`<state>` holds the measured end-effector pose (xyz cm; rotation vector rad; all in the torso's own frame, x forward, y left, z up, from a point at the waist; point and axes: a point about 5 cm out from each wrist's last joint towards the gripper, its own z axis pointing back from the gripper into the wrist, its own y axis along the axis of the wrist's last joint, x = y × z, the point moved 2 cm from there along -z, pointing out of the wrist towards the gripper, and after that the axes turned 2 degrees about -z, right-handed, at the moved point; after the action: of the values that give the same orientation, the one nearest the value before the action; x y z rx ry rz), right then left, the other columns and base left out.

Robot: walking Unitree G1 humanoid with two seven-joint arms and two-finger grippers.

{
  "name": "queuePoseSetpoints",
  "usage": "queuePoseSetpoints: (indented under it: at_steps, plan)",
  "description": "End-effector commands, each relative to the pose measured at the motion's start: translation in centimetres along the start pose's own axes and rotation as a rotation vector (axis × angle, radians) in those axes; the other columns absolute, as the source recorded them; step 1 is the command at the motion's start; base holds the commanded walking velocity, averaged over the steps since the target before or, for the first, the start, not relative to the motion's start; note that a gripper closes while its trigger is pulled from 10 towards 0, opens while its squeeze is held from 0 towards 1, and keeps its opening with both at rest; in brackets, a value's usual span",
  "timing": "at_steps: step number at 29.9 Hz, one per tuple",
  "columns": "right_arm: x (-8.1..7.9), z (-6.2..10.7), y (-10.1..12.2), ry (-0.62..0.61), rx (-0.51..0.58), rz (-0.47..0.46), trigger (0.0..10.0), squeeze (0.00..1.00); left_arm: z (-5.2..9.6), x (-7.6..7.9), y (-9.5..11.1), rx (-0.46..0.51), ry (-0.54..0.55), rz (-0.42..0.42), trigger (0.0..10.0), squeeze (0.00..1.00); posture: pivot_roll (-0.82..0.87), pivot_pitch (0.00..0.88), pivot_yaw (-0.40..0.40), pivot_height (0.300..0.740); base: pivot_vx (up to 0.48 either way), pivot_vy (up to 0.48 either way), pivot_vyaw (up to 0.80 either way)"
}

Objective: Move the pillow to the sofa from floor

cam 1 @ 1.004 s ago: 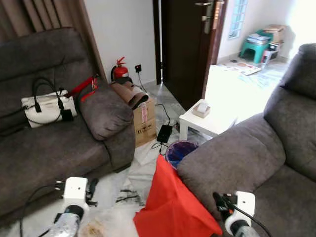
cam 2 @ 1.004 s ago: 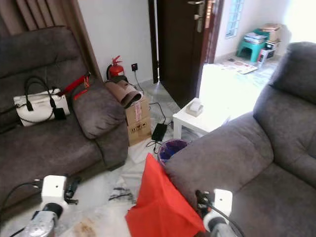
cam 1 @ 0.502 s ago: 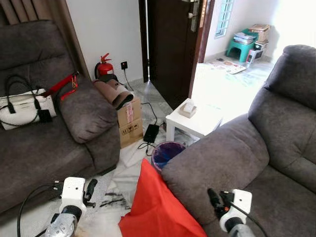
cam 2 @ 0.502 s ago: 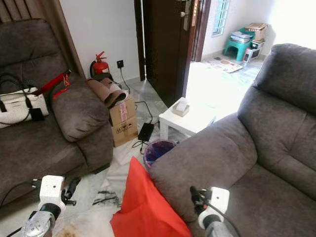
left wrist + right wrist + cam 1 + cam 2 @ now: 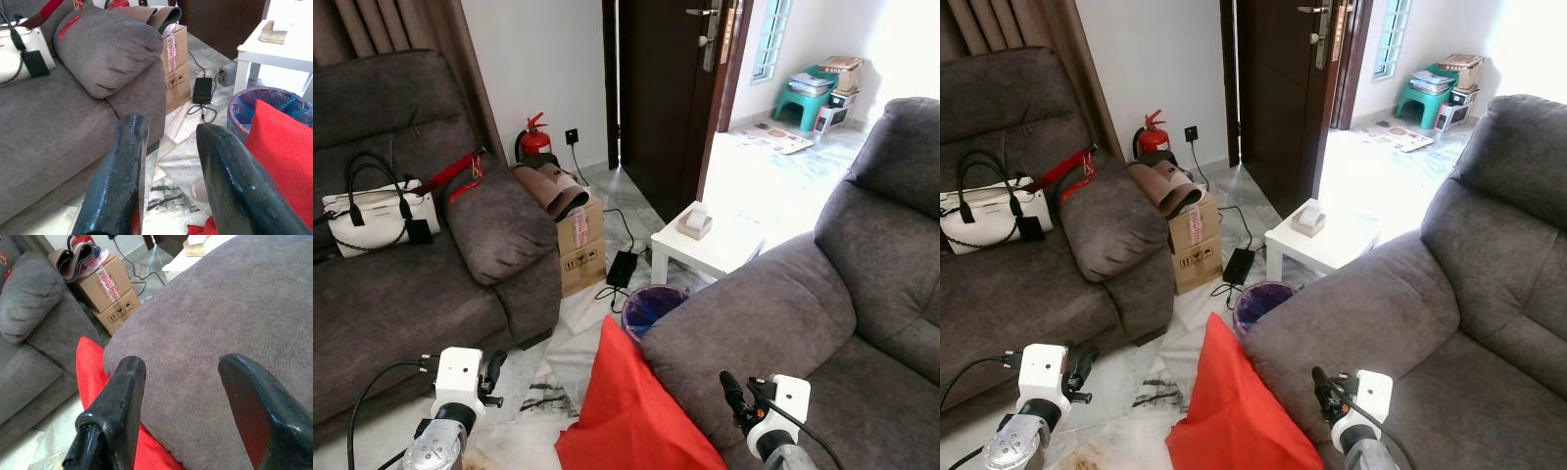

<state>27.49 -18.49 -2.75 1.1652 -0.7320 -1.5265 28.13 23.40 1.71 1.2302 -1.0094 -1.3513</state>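
A red pillow (image 5: 628, 411) stands on the floor, leaning against the arm of the grey sofa (image 5: 773, 304) on my right. My left gripper (image 5: 494, 368) hangs low over the floor to the left of the pillow, open and empty. In the left wrist view the left gripper (image 5: 168, 131) has the pillow (image 5: 281, 147) off to one side. My right gripper (image 5: 732, 390) is low over the right sofa's arm, just right of the pillow, open with nothing in it. Between the right gripper (image 5: 181, 367) fingers lies sofa fabric, with the pillow (image 5: 90, 364) beside it.
A second grey sofa (image 5: 401, 294) on the left carries a white handbag (image 5: 374, 211). Between the sofas stand a cardboard box (image 5: 579, 237), a purple-lined bin (image 5: 651, 304) and a small white table (image 5: 713, 245). A fire extinguisher (image 5: 533, 139) and a dark door (image 5: 661, 88) are behind.
The whole view has swung to one side and back, so the camera moved. The pillow still leans on the sofa arm. Both grippers stay low and open.
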Motion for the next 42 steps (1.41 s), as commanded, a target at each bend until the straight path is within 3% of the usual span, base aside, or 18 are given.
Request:
queuePoseSetpoints:
  at_steps: [1,17,42]
  plan:
    - [-0.22,-0.04,-0.07,0.004,-0.001,-0.001,10.0,0.00,-0.20,-0.45,0.31,0.005,0.015,0.011,10.0,0.00,0.02,0.000,0.062,0.715,0.000,0.000,0.00]
    - [-0.56,-0.45,0.72,0.012,0.039,-0.034,10.0,0.00,-0.28,-0.70,0.92,0.034,0.029,0.004,10.0,0.00,0.05,0.000,0.039,0.715,0.000,0.000,0.00]
    - [-0.44,-0.51,0.67,0.025,0.008,0.003,10.0,0.00,-0.08,-0.20,0.80,0.034,0.033,0.014,10.0,0.00,0.05,0.000,0.017,0.705,0.000,0.000,0.00]
